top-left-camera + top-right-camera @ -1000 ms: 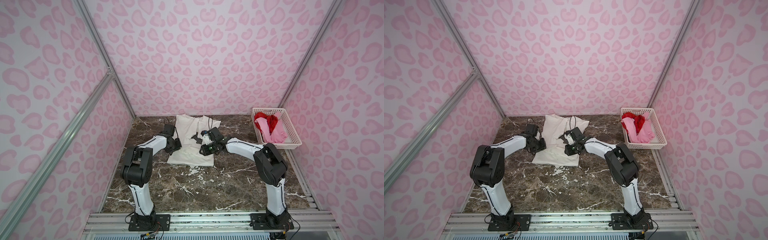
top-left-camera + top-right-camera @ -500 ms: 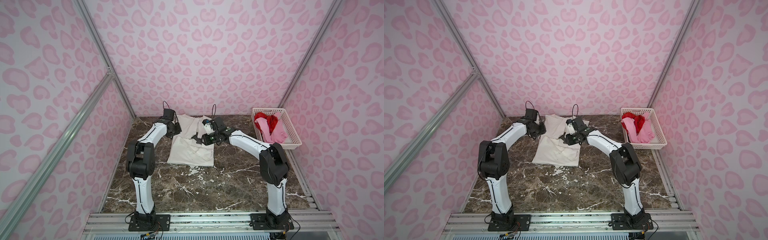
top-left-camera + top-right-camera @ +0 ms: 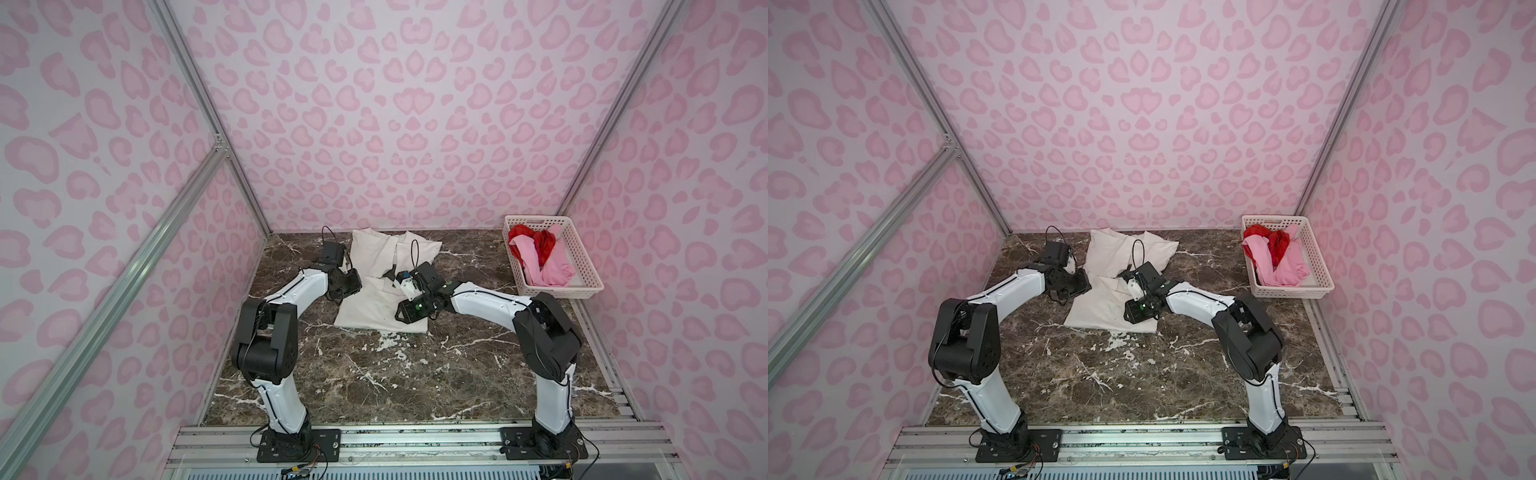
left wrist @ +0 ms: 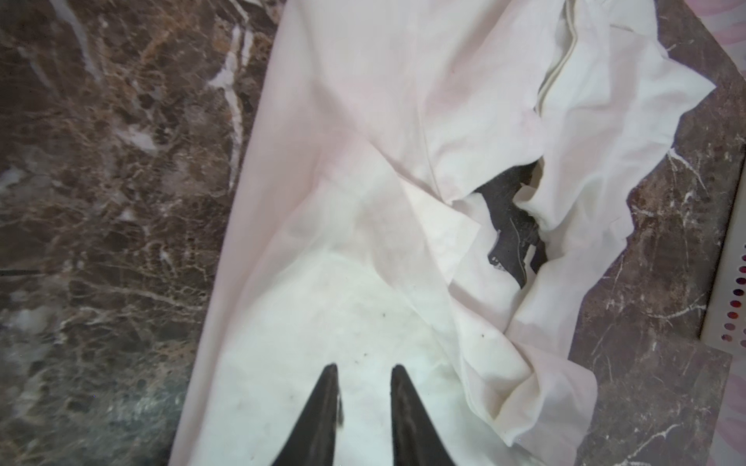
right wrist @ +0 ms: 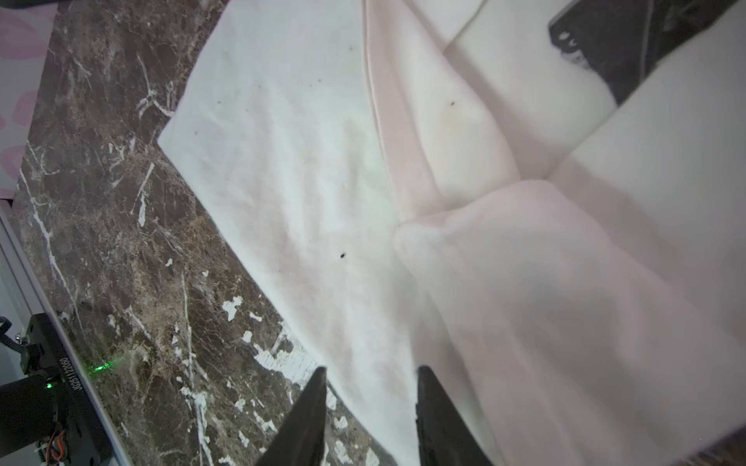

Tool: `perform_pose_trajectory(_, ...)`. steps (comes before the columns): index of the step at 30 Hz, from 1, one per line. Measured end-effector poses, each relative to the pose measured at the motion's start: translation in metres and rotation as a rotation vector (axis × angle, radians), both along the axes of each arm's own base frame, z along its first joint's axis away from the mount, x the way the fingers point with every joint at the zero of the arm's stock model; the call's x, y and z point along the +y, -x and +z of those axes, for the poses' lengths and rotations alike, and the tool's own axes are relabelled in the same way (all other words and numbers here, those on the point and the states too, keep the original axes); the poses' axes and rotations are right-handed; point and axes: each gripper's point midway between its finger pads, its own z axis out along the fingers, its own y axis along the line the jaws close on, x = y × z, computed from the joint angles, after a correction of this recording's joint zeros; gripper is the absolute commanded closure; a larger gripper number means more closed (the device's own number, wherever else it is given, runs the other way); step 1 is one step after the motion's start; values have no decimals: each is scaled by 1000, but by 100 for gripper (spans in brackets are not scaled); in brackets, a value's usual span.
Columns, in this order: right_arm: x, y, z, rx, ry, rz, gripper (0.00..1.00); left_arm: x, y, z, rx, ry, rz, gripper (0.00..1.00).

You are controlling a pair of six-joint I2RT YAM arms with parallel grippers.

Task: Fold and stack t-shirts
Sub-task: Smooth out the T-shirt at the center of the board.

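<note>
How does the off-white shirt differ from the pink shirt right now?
The off-white shirt lies spread on the table, partly folded; the pink shirt is bunched in the basket. The off-white shirt shows a black print; the pink shirt looks plain. Both are soft cloth.

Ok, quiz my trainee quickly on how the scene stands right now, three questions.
1. True or false: the off-white cloth t-shirt with black print lies on the brown marble tabletop, outside the white perforated plastic basket.
2. The basket holds: A) nothing; B) a bright red t-shirt and a light pink t-shirt; C) a blue towel.
3. Which garment are the left hand and right hand over?
Key: 1 true; 2 B; 3 the off-white t-shirt.
</note>
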Motion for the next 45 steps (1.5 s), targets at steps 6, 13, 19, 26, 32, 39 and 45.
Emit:
perform_pose_trajectory(6, 2, -12, -25, 28, 38, -14, 62, -3, -7, 2, -13, 17, -4, 74)
perform_pose_trajectory(13, -14, -96, 10, -99, 41, -131, 62, -6, -21, -2, -15, 20, -6, 75)
perform_pose_trajectory(19, -36, -146, 37, -192, 57, -207, 62, -7, -29, -9, -8, 15, -6, 76)
perform_pose_trajectory(26, -53, -103, 28, -136, 85, -179, 61, 1, -17, -4, -16, -11, 6, 75)
perform_pose_trajectory(32, -48, -78, 23, -89, 56, -145, 60, -1, -16, -1, -22, -4, -4, 75)
perform_pose_trajectory(39, -26, -88, 6, -39, 13, -101, 60, -31, -32, -10, 5, 114, -84, 75)
perform_pose_trajectory(45, -49, -135, -19, -28, 46, -186, 61, -50, -50, -28, 43, 185, -133, 76)
